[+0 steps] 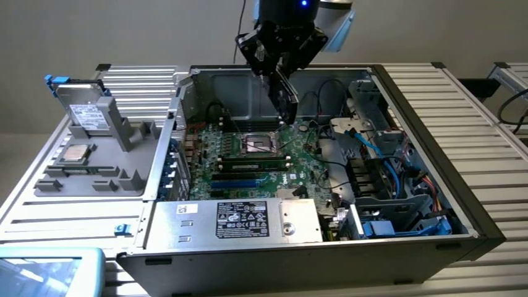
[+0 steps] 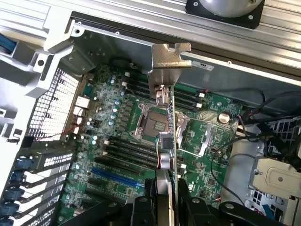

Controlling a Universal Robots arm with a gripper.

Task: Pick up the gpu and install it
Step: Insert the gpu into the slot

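Note:
My gripper (image 1: 279, 71) hangs above the open computer case (image 1: 429, 154) and is shut on the gpu (image 1: 286, 102), a dark card held upright over the back of the green motherboard (image 1: 247, 170). In the wrist view the gpu (image 2: 164, 141) appears edge-on, its metal end bracket (image 2: 167, 59) pointing toward the top of the picture. My gripper (image 2: 164, 207) clamps the card with black fingers (image 2: 141, 209) on both sides. The card is in the air above the processor socket (image 2: 155, 122), clear of the board. A blue slot (image 2: 115, 176) lies on the motherboard (image 2: 117, 108) to one side.
A silver power supply (image 1: 239, 219) fills the case's near side. Blue and black cables (image 1: 375, 161) and drive bays crowd the exterior view's right. A grey tray (image 1: 99, 167) on the exterior view's left holds a hard drive (image 1: 86, 114) and a square processor chip (image 1: 76, 153).

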